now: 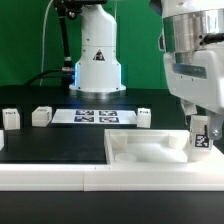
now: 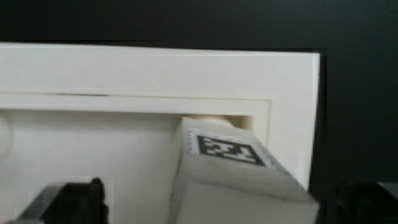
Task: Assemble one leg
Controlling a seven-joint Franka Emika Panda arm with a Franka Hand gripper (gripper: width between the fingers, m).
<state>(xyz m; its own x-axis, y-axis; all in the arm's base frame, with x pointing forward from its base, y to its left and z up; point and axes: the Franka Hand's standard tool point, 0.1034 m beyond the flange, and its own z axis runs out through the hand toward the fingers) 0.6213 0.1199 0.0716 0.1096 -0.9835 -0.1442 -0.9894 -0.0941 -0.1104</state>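
Black tabletop [image 1: 60, 140] is carrying a large flat white square panel [image 1: 135, 152]. Two-finger gripper [image 1: 200, 135] is around a small white tagged rectangular post [image 2: 228, 158], jaws open and not gripping it, over the panel's corner recess

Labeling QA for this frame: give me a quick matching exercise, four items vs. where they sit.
Things:
1. leg
2. marker board
3. large white panel
4. small white block

Places:
A. flat on the table at the foot of the robot base
B. between the open gripper fingers, standing over the panel's corner at the exterior view's right
C. on the table toward the exterior view's left, beside the marker board
D. lying flat at the front of the table

Pairs: 1-B, 2-A, 3-D, 4-C
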